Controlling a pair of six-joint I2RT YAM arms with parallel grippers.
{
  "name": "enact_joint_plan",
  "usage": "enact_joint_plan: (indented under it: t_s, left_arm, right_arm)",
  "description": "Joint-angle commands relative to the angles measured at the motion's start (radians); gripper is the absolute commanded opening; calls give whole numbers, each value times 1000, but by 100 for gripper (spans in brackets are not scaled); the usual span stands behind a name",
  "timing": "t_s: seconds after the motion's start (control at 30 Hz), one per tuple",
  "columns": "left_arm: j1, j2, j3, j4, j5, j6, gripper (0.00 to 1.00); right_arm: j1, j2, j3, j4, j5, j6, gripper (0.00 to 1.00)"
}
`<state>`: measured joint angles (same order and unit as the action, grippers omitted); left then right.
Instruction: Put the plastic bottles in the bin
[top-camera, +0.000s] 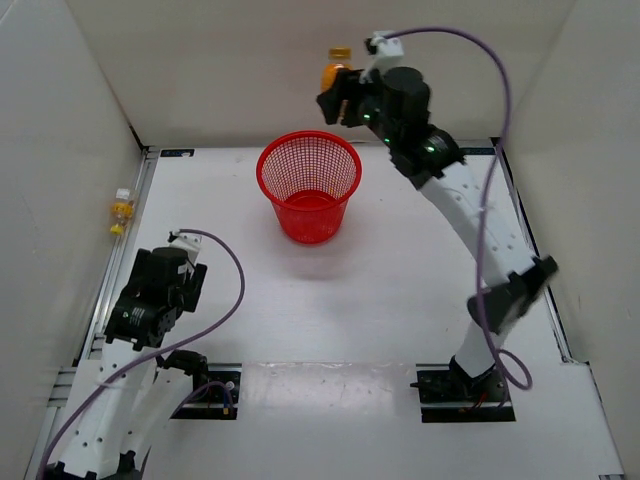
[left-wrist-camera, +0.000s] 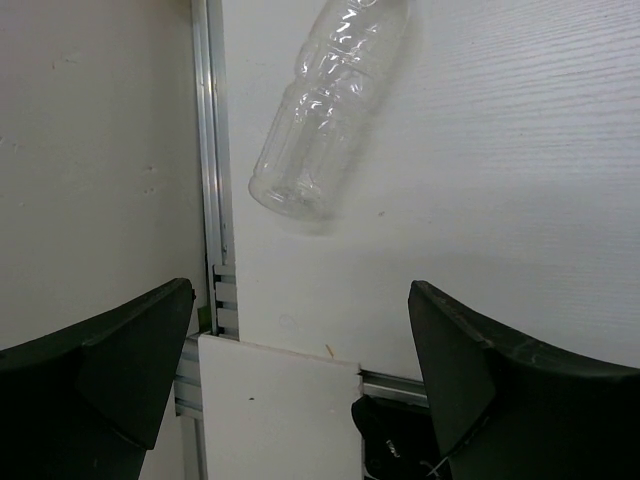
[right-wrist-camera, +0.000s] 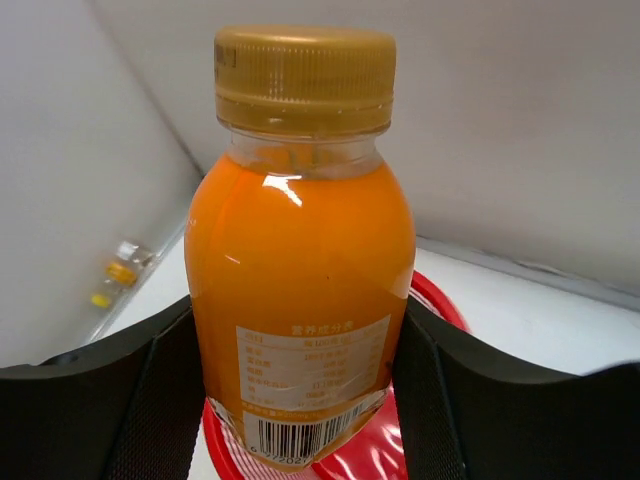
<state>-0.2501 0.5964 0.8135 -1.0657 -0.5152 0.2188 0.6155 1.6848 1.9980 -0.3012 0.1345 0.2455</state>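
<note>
Right gripper (right-wrist-camera: 300, 400) of mine clamps the orange bottle (right-wrist-camera: 300, 280) upright above the red bin (top-camera: 290, 210); my left gripper (left-wrist-camera: 300, 370) gapes open, the clear bottle (left-wrist-camera: 325, 110) lying just ahead.

orange bottle (right-wrist-camera: 300, 280): orange body, gold cap, white label with black barcode, held between the black pads of the right end effector (right-wrist-camera: 300, 400). bin (top-camera: 309, 195), below it: red, open mesh pattern. clear bottle (left-wrist-camera: 325, 110), ahead of the black left end effector (left-wrist-camera: 300, 370): transparent, ribbed. tiny bottle (top-camera: 121, 212): clear, yellow band. tabletop (top-camera: 400, 300): white.
</note>
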Motion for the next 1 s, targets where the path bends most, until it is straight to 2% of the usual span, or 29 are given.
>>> enact_joint_plan:
  t_s: [0.0, 0.1, 0.17, 0.2, 0.23, 0.37, 0.47, 0.57, 0.67, 0.77, 0.83, 0.87, 0.97]
  left_arm:
    - [6, 35, 53, 47, -26, -33, 100]
    - [6, 65, 53, 56, -17, -23, 100]
    - [6, 77, 53, 56, -26, -4, 100]
    - [6, 91, 53, 56, -26, 14, 100]
    - [6, 106, 53, 68, -46, 28, 100]
    - [6, 189, 53, 79, -104, 117, 100]
    - [15, 316, 64, 79, -172, 142, 100]
    - [43, 446, 111, 89, -161, 160, 100]
    - [110, 554, 176, 113, -106, 272, 100]
    - [221, 702, 280, 43, -19, 398, 100]
    - [309, 782, 338, 10, 73, 428, 100]
    - [331, 857, 411, -41, 117, 429, 100]
    - [371, 956, 554, -143, 321, 404, 100]
  right_arm:
    - [59, 226, 116, -107, -38, -38, 45]
    - [86, 312, 147, -107, -59, -28, 48]
    - [107, 335, 159, -107, -59, -6, 55]
    - [107, 335, 150, -107, -59, -6, 61]
    - [107, 335, 150, -107, -59, -6, 73]
    - [116, 312, 93, -107, -49, -6, 85]
    - [116, 291, 82, -107, -49, -6, 91]
    - [116, 257, 73, -107, -49, -6, 91]
    - [127, 210, 73, -107, -49, -32, 91]
    - [141, 141, 22, -116, -49, -80, 92]
    - [165, 92, -25, -116, -26, -113, 92]
    - [174, 76, -42, -116, -13, -123, 92]
    - [200, 27, -109, -116, 26, -137, 92]
